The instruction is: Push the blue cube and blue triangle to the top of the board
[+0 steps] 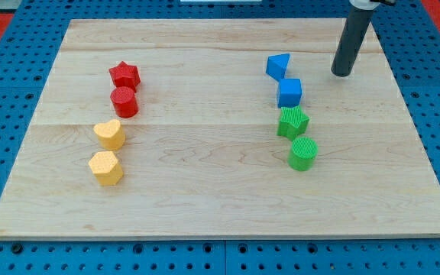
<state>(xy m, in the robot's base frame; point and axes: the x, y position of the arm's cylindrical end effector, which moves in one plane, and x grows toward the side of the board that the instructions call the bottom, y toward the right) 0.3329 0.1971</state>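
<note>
The blue triangle (278,65) lies in the upper right part of the wooden board (220,206). The blue cube (289,92) sits just below it, touching or nearly touching. My tip (341,74) rests on the board to the right of both, about level with the triangle and apart from them. The dark rod rises from it toward the view's top edge.
A green star (292,121) sits right below the blue cube, with a green cylinder (302,154) under it. At the left stand a red star (124,75), a red cylinder (124,101), a yellow heart (109,134) and a yellow hexagon (106,167).
</note>
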